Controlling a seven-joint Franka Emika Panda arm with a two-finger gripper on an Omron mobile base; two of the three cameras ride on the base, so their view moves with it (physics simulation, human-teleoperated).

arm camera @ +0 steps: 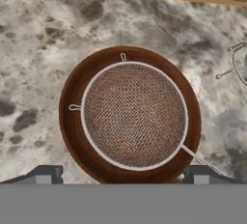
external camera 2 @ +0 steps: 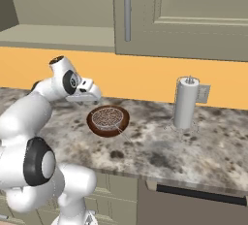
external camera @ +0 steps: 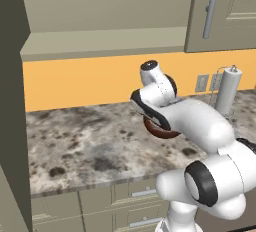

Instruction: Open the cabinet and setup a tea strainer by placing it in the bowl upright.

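Note:
The dark reddish-brown bowl (external camera 2: 95, 123) sits on the speckled counter with the tea strainer (external camera 2: 107, 117) inside it. From the hand view I look straight down on the bowl (arm camera: 71, 121). The strainer's round mesh basket (arm camera: 134, 114) rests inside it, rim up, and its thin wire handle (arm camera: 193, 155) runs out over the bowl's edge. My gripper (arm camera: 124, 175) hangs just above the bowl, open, its fingertips (arm camera: 46, 175) set wide and holding nothing. In the right base view the gripper (external camera 2: 91, 97) is just up-left of the bowl. The cabinet (external camera: 100, 16) stands open, its shelf showing. My arm hides most of the bowl (external camera: 162, 132) in the left base view.
A paper towel holder (external camera 2: 186, 103) stands on the counter to the right of the bowl, with wall outlets (external camera: 201, 82) behind it. A shut door with a long silver handle (external camera 2: 127, 6) hangs above. The swung-out cabinet door (external camera: 10, 101) stands at the far left. Drawers (external camera: 145, 193) run below the counter edge.

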